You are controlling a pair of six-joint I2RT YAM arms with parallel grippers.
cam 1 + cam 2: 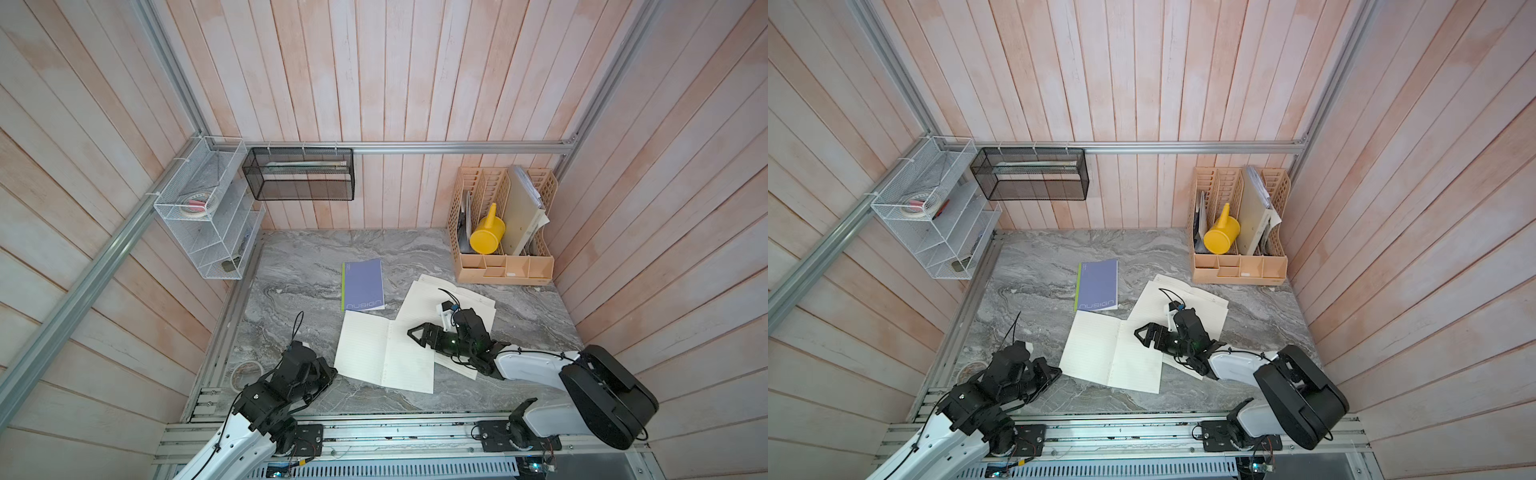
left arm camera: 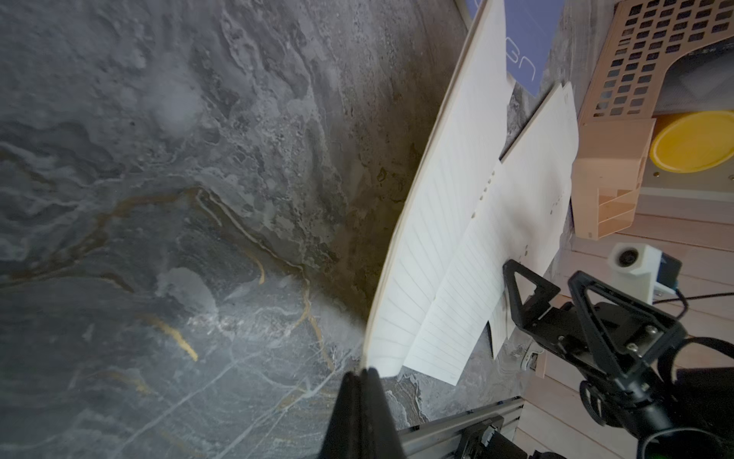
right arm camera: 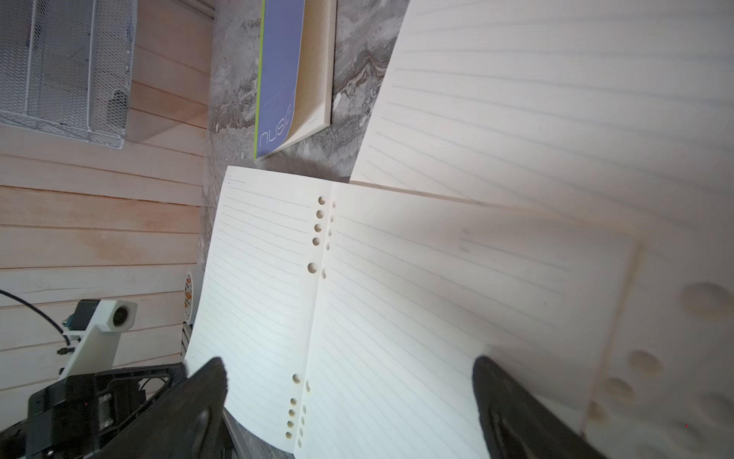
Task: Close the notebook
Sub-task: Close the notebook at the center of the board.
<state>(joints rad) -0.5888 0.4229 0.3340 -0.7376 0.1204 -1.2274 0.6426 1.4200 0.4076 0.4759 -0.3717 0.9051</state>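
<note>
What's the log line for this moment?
open notebook: not closed | left jaws: shut on its lifted near-left corner | right jaws: open above right page

Mock office cell: file organizer [image 1: 498, 268].

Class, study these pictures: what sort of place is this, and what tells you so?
Probably a mock office desk inside a robot test cell: an open notebook on the tabletop, a file organiser in the corner, aluminium rails framing the plank walls.
</note>
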